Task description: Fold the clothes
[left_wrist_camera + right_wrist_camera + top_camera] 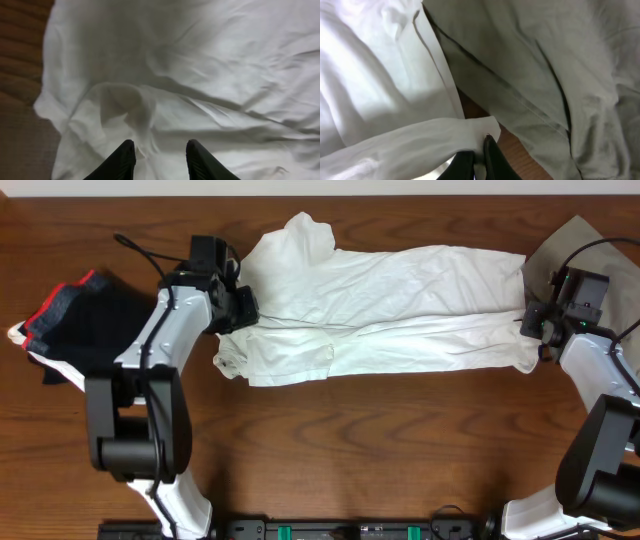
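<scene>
Currently white T-shirt [390, 300] lies spread 9-to-3 across the table [330, 440], right gripper [477, 150] clenched on its 3 o'clock edge to tension it, left gripper [160, 146] parted over the 9 o'clock end, seemingly holding nothing.

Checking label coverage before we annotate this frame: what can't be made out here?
- Overhead: left gripper fingertips hidden under its own wrist; contact with white T-shirt unclear.
- Overhead: black red-edged garments partly under the left arm; piece count unclear.
- Overhead: grey-khaki garment covered by the right arm, cut by the frame edge.
- Right wrist: right gripper's fingers hide how much shirt they pinch.
</scene>
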{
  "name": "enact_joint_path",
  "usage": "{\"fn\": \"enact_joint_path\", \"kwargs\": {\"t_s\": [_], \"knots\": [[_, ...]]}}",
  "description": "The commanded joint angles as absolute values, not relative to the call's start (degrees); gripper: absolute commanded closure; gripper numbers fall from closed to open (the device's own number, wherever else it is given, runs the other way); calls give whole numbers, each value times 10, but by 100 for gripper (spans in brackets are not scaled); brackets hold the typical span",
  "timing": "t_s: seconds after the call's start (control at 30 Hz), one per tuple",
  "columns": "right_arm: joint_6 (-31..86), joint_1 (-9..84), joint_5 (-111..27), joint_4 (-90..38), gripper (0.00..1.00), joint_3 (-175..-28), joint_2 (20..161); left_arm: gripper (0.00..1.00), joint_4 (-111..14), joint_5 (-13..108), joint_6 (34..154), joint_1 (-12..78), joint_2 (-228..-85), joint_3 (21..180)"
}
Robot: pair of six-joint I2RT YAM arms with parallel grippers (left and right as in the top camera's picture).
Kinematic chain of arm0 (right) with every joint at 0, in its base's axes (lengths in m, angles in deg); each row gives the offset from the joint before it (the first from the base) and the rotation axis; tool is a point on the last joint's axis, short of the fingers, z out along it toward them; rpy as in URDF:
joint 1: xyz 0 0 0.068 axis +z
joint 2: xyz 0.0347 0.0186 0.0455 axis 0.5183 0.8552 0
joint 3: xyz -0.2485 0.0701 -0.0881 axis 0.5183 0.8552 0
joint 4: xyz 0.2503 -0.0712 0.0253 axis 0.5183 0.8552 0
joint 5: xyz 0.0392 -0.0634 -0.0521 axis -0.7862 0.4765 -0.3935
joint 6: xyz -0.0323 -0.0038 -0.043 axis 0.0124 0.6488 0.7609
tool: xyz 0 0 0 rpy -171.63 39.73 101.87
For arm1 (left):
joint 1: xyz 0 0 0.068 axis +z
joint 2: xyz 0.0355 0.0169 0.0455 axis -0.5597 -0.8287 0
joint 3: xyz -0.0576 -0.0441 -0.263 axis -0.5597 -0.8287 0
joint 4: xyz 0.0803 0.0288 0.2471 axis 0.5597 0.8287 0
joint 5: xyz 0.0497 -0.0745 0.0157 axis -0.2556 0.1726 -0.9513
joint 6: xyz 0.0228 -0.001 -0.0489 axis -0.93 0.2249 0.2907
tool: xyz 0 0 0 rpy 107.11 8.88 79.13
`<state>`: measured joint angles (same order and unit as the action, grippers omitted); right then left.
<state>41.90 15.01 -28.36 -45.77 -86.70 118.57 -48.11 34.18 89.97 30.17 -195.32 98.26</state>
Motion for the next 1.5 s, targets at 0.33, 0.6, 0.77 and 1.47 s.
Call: {"fn": "enact_joint_path", "kwargs": {"t_s": [0.33, 0.6, 0.77, 1.47], "knots": [[422, 148, -286, -449, 93, -875, 1181, 64, -494, 319, 903, 303, -1977, 973], [422, 148, -286, -450, 93, -875, 1181, 94, -513, 319, 900, 305, -1985, 973], [421, 148, -286, -469, 94, -875, 1181, 94, -539, 278, 901, 312, -1985, 973], [415, 148, -318, -546, 94, -875, 1234, 94, -594, 276, 950, 333, -1985, 973]]}}
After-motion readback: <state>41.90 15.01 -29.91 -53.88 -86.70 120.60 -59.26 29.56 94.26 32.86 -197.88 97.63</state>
